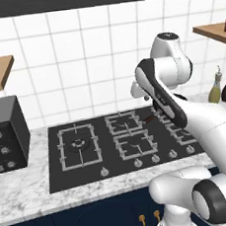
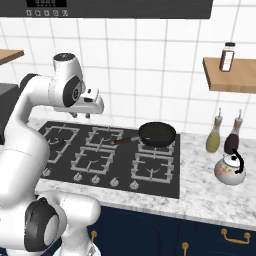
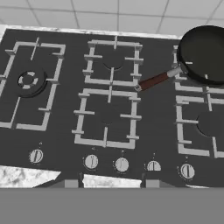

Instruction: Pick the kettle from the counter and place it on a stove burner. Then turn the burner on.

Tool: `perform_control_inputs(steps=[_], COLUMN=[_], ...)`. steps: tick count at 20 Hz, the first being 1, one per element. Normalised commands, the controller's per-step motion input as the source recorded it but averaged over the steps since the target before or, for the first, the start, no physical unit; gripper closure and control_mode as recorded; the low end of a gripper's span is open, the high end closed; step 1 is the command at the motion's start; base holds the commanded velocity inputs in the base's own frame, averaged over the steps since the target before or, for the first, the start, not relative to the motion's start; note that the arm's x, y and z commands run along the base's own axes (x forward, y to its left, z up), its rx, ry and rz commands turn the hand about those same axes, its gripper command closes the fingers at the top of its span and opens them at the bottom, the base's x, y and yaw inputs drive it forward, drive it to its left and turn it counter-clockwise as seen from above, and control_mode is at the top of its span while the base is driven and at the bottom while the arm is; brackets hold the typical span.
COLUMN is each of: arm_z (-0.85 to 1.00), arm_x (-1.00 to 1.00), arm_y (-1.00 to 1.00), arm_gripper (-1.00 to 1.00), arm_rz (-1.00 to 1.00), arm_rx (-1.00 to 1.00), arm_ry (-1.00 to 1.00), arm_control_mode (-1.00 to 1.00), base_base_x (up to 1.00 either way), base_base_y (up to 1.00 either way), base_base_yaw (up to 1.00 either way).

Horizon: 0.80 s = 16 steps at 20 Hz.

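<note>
Your small round white kettle (image 2: 230,169) with its thin black arched handle sits upright on the white grey-veined marble counter (image 2: 200,187), well off to the right of the hand, just in front of two tall bottles (image 2: 223,135); whether anything is inside it you cannot tell. The black frying pan (image 3: 204,53) with a reddish handle rests on the far right grate, ahead and right of the hand, and looks empty. Your gripper (image 2: 80,114) hangs high above the black cooktop (image 3: 65,111), pointing down and forward, its jaws wide open around nothing. The large square burner with the double-ring centre (image 3: 29,81) lies ahead and to the left of the hand, bare, and a row of round silver knobs (image 3: 121,164) runs just below the fingertips. White tiles cover the wall behind, with wooden shelves (image 2: 231,75) on either side.
</note>
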Motion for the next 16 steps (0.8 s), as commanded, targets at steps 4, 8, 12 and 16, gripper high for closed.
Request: perform_control_inputs(steps=[4,8,12,16], arm_z=[-0.05,-0.05,0.00,-0.14], arm_x=[-0.28,-0.39,-0.33,-0.16], arm_y=[-0.65,-1.00,-1.00,-1.00], arm_gripper=[-1.00,-1.00,-1.00,-1.00], arm_rz=[-0.10,-0.18,-0.18,-0.21], arm_rx=[0.07,0.01,0.00,0.00], arm_ry=[-0.06,-0.15,-0.11,0.00], arm_control_mode=[-1.00,-1.00,-1.00,-1.00], base_base_x=[0.00,0.00,0.00,0.00], base_base_y=[0.00,0.00,0.00,0.00], base_base_yaw=[0.00,0.00,0.00,0.00])
